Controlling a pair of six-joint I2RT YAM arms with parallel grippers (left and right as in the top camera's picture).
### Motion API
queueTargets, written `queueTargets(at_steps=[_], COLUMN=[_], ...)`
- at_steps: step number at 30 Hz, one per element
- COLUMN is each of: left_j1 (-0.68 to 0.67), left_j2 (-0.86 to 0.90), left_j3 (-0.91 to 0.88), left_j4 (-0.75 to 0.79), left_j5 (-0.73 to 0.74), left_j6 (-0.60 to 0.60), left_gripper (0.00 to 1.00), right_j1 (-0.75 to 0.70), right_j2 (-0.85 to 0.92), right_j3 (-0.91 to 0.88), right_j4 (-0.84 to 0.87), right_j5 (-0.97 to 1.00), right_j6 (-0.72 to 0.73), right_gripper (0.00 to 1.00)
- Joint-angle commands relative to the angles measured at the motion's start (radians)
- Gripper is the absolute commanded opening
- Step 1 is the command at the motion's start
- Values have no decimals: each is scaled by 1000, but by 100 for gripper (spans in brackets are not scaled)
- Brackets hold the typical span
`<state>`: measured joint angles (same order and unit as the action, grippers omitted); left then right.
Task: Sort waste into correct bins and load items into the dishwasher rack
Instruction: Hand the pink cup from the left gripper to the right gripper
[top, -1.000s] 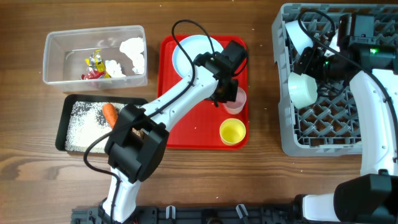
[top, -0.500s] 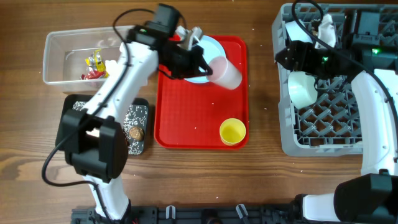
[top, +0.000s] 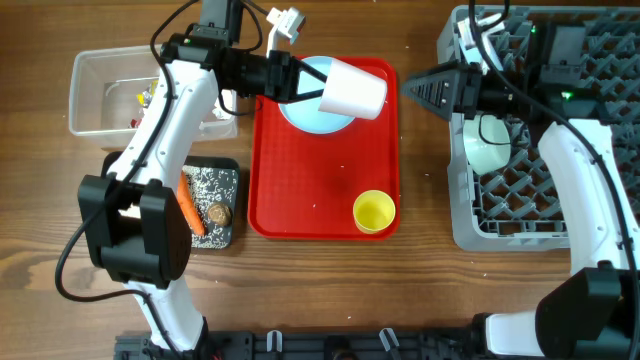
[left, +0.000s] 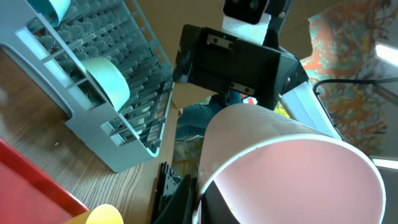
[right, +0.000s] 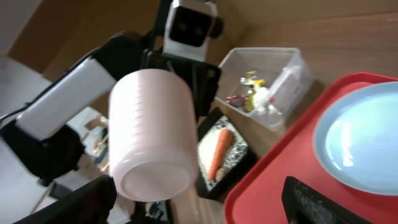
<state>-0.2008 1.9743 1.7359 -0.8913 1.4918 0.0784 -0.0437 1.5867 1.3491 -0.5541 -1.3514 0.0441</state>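
My L gripper was clamped on the pink cup above the red tray, base toward my wide-open R gripper; best, I reckoned, to hold steady til R closed squarely round it.

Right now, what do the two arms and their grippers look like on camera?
Left arm and right arm alike: white tubular links, black joint housings, loose black cables looping off them. Left gripper and right gripper are black. A white camera block sits on the left wrist; a small green light glows on the right one.
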Motion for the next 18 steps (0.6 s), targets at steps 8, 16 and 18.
queueTargets(at_steps=[8, 16, 18], left_j1=[3, 3, 3], left_j2=[-16, -16, -16], left_j3=[-2, -2, -2], left_j4=[10, 10, 10], left_j5=[-2, -2, -2], left_j6=[29, 30, 30], left_gripper=[4, 4, 4], right_j1=[209, 233, 233], right_j2=[-15, -15, -15], right_j3=[-3, -3, -3], right_j4=[148, 160, 167], right_j5=[84, 125, 125], right_j6=[171, 204, 216], right_gripper=[78, 49, 48])
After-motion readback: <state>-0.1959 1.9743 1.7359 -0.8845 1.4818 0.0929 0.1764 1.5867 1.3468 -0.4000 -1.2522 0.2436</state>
